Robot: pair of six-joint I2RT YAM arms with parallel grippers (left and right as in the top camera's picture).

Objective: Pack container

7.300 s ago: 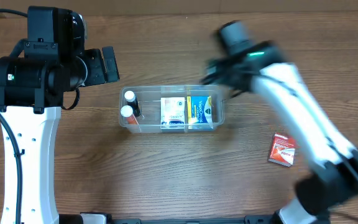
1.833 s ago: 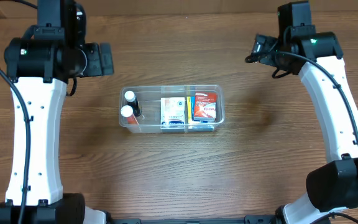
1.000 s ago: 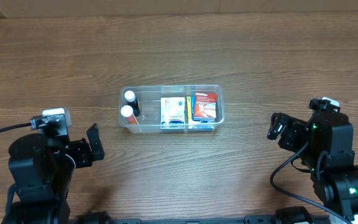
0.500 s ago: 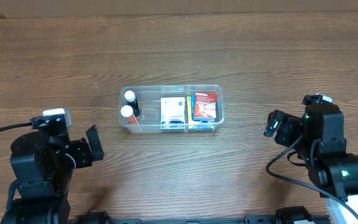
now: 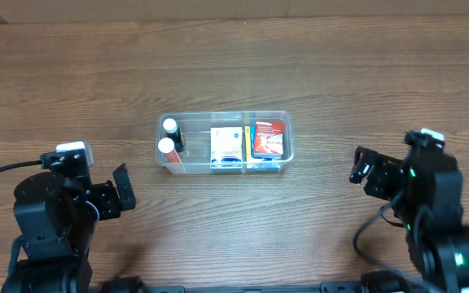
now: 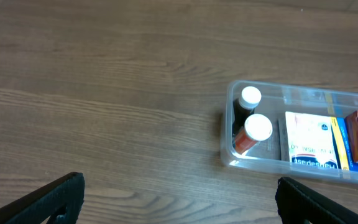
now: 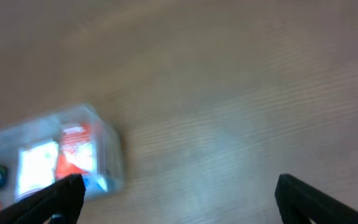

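Note:
The clear plastic container stands mid-table. It holds two white-capped bottles at its left end, a white and blue box in the middle and a red box on a yellow and blue box at the right. My left gripper is open and empty near the front left, well away from the container. My right gripper is open and empty at the front right. The left wrist view shows the container ahead of the open left gripper. The right wrist view is blurred, with the container at its left and the right gripper open.
Bare wooden table lies all round the container. The two arms' wrists and grippers fill the front left and front right corners.
The red box that lay on the table at the right is now in the container. Both arms have drawn back to the front edge. The right arm shifted slightly in the last second.

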